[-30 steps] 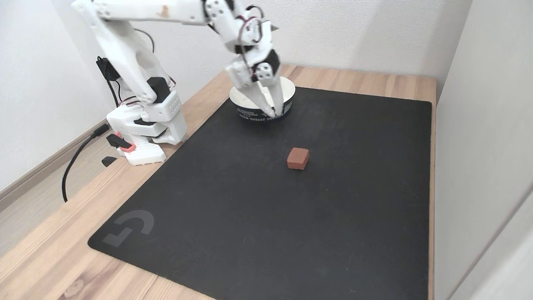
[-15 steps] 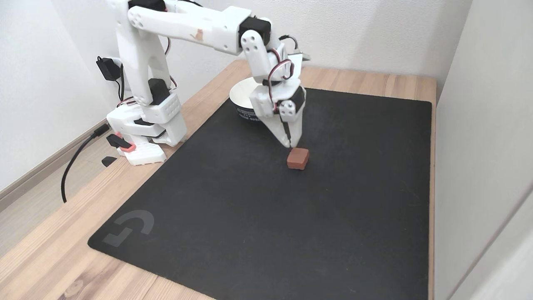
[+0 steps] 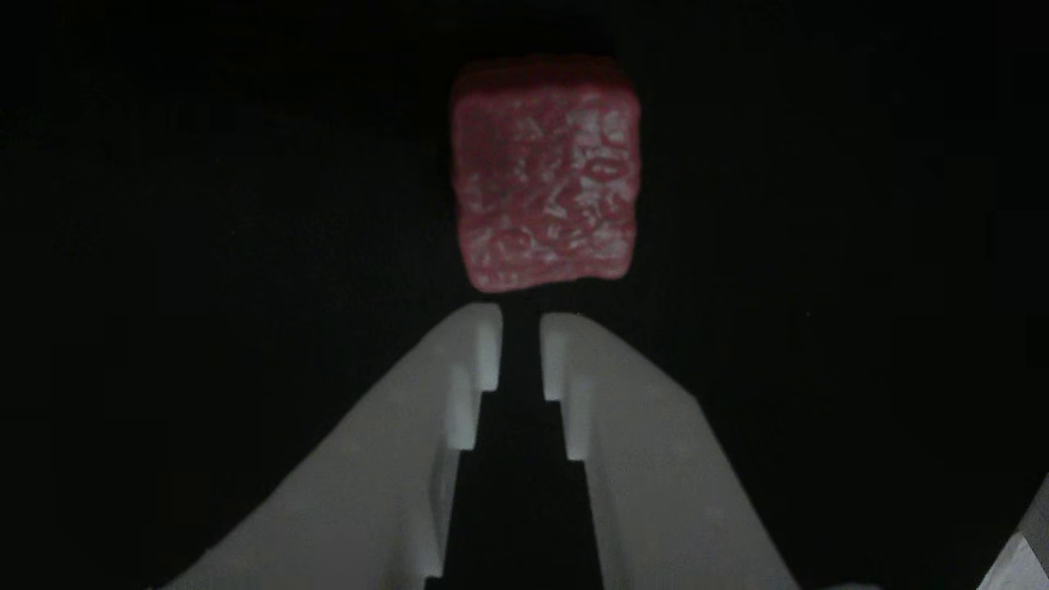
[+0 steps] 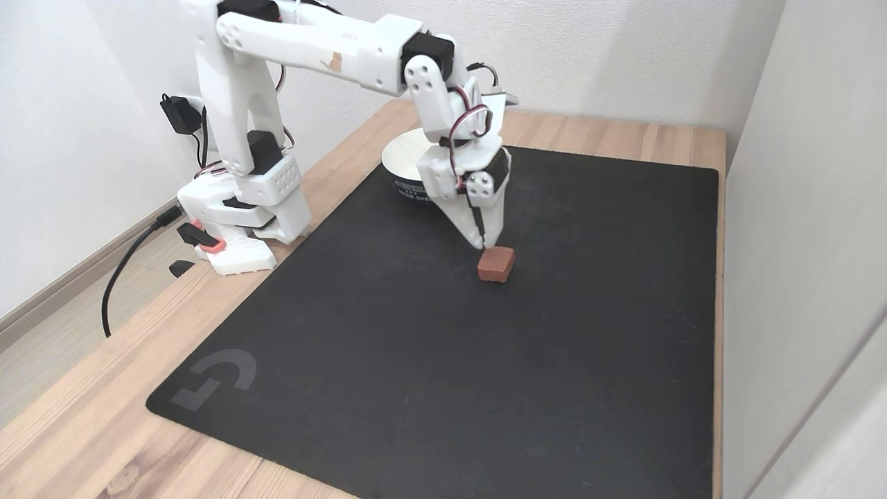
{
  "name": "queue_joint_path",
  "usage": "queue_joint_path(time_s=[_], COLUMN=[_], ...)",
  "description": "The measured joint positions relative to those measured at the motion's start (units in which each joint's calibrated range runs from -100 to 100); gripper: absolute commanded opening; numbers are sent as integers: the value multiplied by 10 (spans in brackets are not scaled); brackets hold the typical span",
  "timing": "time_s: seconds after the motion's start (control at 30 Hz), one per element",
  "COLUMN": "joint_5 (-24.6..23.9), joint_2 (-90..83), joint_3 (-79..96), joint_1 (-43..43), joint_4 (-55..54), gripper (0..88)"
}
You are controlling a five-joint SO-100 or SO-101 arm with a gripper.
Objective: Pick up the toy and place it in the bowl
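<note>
White walls close in a wooden tabletop [image 4: 610,132] that carries a large black mat [image 4: 429,346]. On that mat's far left edge stands the white bowl [image 4: 405,163], with the arm's base just off the mat's left side. Near the mat's middle lies the toy [image 4: 496,265], a dark red block speckled pale in the other view [image 3: 545,172]. Just above and behind it hang the fingers [image 4: 485,244], nearly closed with a narrow slit between the tips [image 3: 519,348], holding nothing and clear of the toy.
</note>
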Motion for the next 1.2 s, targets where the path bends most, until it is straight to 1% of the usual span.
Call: queue_joint_path(time_s=[0.03, 0.07, 0.13, 0.2, 0.37, 0.7, 1.0, 1.2], joint_5=[0, 0, 0, 0, 0, -2, -2, -1], joint_2=[0, 0, 0, 0, 0, 33, 35, 57], joint_3=[0, 0, 0, 0, 0, -1, -1, -4], joint_1=[0, 0, 0, 0, 0, -8, -8, -9], joint_4=[0, 0, 0, 0, 0, 57, 56, 14], gripper=[188, 282, 344, 380, 380, 380, 379, 379])
